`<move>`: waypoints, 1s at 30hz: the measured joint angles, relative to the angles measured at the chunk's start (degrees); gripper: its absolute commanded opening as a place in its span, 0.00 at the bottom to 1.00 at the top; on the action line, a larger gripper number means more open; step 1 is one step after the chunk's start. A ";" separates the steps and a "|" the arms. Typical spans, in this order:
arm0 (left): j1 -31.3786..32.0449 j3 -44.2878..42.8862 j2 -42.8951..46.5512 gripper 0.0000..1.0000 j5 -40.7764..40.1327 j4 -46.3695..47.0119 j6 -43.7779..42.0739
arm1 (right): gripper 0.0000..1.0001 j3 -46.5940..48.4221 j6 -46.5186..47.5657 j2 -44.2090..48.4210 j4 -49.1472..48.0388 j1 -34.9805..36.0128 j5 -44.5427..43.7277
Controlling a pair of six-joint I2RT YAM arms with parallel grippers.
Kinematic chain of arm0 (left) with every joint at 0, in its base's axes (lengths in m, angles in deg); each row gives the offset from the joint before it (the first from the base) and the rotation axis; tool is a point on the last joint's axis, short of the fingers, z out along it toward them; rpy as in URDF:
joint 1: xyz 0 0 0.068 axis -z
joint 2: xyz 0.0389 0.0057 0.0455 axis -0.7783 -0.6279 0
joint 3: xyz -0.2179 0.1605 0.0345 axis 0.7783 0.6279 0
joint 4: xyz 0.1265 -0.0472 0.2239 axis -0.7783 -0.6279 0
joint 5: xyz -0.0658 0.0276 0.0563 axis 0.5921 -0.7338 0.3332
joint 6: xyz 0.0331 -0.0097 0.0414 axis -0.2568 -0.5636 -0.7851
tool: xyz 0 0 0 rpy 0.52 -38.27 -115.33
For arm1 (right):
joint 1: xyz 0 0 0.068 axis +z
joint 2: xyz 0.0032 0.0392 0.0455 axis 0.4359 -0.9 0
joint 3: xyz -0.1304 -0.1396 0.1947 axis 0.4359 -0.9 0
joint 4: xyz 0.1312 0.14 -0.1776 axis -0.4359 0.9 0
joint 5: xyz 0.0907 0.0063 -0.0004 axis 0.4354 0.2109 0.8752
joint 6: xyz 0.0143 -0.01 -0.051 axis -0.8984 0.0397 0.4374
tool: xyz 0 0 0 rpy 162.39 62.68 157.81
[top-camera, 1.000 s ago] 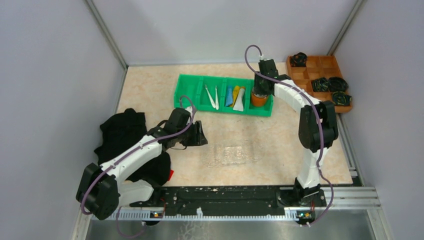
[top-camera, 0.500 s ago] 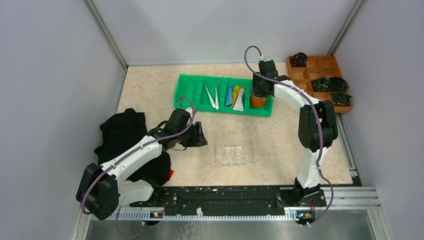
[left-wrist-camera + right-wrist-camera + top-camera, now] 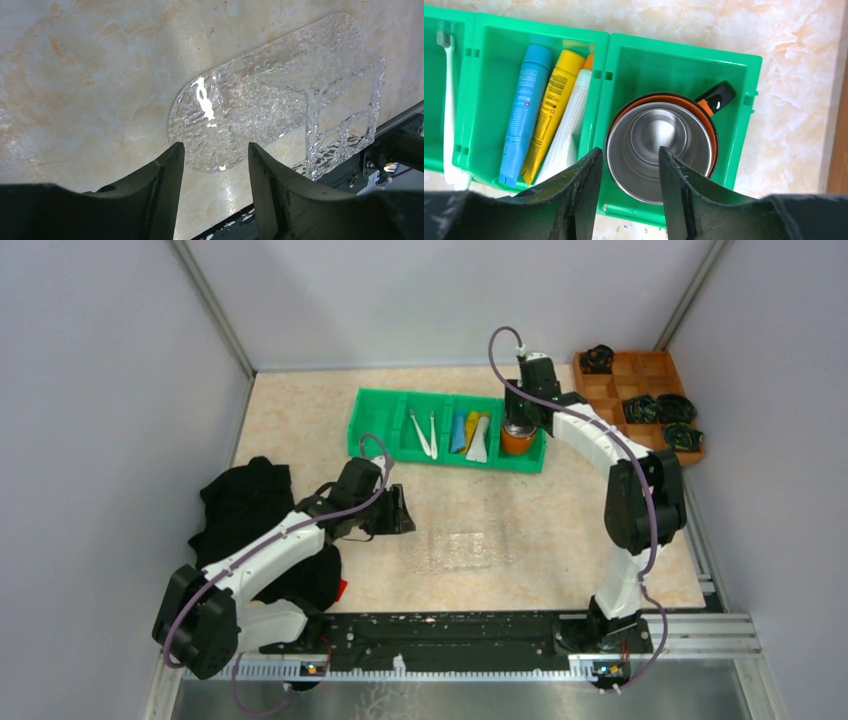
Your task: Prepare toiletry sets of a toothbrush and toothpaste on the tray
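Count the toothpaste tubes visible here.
3, side by side in one compartment of the green bin, beside the one holding the cup: blue tube on the left, yellow tube in the middle, white tube on the right. An orange edge behind them might be another.

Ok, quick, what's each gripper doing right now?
Left gripper: open, empty, beside the clear textured plastic tray.
Right gripper: open, empty, over the orange steel-lined mug.
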 measured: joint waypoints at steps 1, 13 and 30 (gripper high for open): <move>0.00 0.00 0.00 0.57 0.00 -0.02 -0.02 | 0.45 0.00 0.15 0.02 -0.13 0.15 0.13; 0.00 0.02 -0.24 0.56 0.11 0.00 0.02 | 0.36 -0.02 1.18 -0.04 -0.42 1.38 0.24; 0.00 0.33 -0.24 0.57 0.09 0.00 -0.02 | 0.00 0.74 1.53 -2.84 -0.55 1.38 -0.13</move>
